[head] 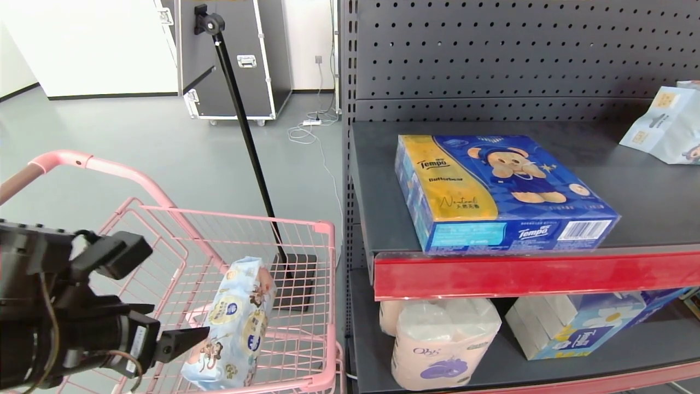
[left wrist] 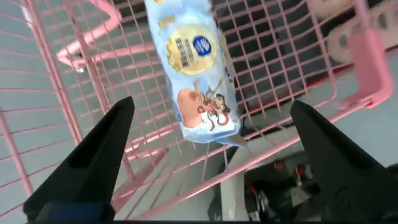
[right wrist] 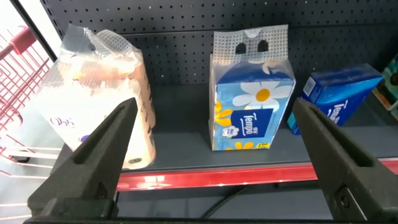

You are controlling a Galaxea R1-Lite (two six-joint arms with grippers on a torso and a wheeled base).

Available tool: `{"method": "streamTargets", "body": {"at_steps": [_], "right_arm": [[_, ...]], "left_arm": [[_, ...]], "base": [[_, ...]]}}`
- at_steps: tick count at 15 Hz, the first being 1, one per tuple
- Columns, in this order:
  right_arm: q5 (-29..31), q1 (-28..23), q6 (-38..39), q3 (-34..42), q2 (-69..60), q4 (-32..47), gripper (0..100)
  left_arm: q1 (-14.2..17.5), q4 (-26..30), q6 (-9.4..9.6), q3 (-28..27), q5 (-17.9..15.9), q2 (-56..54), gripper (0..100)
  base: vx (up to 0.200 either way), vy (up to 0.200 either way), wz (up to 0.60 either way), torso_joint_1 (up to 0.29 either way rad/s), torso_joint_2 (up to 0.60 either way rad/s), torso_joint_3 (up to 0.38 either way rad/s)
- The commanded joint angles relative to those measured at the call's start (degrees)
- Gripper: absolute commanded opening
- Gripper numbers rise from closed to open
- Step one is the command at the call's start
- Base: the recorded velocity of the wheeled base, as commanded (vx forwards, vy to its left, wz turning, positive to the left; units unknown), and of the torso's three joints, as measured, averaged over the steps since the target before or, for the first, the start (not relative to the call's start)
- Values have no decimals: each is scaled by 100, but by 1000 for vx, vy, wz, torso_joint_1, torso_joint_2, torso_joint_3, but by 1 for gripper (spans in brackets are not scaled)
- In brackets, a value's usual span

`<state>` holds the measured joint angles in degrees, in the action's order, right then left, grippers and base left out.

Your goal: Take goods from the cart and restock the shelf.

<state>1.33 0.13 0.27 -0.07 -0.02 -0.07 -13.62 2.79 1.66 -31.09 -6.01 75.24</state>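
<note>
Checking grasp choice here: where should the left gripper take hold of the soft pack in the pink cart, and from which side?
Probably the near end of the soft pack, jaws across its thin sides, coming down into the cart from above. The pack lies along the bottom of the cart, fenced by wire walls, so its top is free. The left gripper is open, facing it.

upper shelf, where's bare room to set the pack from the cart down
The widest bare patch on the upper shelf lies right of the blue tissue box, up to the pale blue pack at the back right. A narrower strip runs between the box and the shelf's left edge. The lower shelf is crowded: toilet roll pack, flowered tissue pack.
</note>
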Motion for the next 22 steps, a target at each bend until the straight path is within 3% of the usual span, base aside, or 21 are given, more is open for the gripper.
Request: {"method": "streamTargets", "body": {"at_steps": [1,4,16,22], "right_arm": [[-1,4,0,-1,2,-1,100],[-1,4,0,-1,2,-1,100],[-1,4,0,-1,2,-1,100],[-10,4,0,-1,2,-1,100]], "left_arm": [[-203,-174,19,173,82,940,100],[-203,-683,19,366,232,1520,100],[-317,-789,28,112,364,2434,100],[-713,-780,10,-187,619,2996,100]], "base": [[0,0,0,0,0,0],[0,0,0,0,0,0],[0,0,0,0,0,0],[0,0,0,0,0,0]]}}
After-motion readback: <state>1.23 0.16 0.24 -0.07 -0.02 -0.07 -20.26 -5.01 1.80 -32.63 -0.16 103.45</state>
